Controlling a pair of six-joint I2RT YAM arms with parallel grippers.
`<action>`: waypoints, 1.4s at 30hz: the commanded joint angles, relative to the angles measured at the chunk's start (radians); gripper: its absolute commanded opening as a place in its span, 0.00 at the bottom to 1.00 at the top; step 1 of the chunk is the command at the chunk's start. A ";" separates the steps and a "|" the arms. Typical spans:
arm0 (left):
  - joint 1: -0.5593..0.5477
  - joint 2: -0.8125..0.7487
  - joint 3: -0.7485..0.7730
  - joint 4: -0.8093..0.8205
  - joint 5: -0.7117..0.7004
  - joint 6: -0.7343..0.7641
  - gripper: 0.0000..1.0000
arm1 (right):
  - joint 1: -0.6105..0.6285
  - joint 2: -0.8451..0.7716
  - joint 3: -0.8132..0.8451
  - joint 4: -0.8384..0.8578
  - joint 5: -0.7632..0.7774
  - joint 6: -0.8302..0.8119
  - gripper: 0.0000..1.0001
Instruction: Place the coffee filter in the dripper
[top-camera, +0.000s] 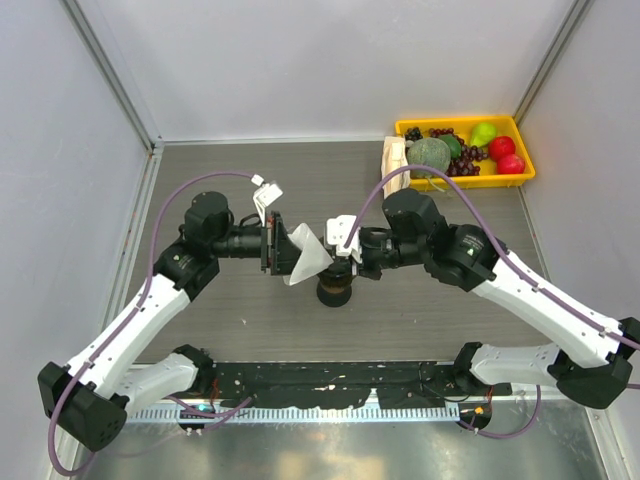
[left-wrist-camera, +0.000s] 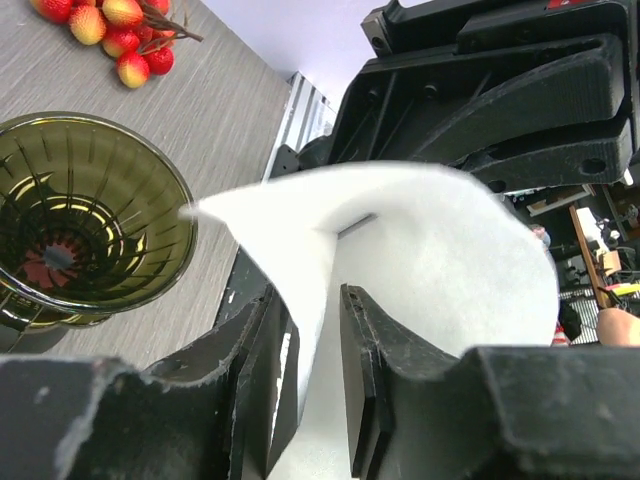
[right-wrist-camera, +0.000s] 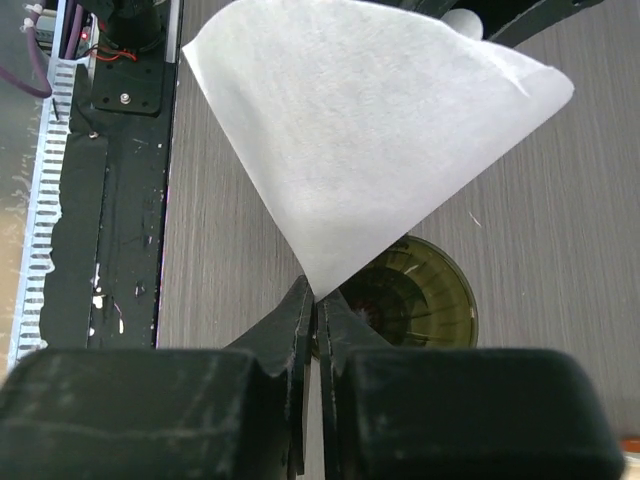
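The coffee filter, a thin white paper cone, hangs in the air between my two grippers, just above and left of the dripper. My right gripper is shut on the tip of the filter, with the olive dripper on the table right behind it. My left gripper stands open with a gap between its jaws. One folded edge of the filter passes through that gap, and the dripper sits to its left, empty. In the top view the left gripper and right gripper face each other.
A yellow tray of fruit stands at the back right, with an upright pack of papers beside it. A cluster of red berries lies beyond the dripper. The black arm mount runs along the near edge.
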 joint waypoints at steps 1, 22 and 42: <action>0.019 -0.026 0.019 -0.009 0.026 -0.004 0.36 | -0.007 -0.045 -0.005 0.038 0.001 0.003 0.09; 0.047 0.044 0.247 -0.358 -0.142 0.442 0.00 | -0.276 -0.118 0.070 0.052 0.032 0.159 0.89; -0.278 0.302 0.787 -0.768 -0.797 0.998 0.03 | -0.447 -0.011 0.317 0.176 -0.133 0.485 0.87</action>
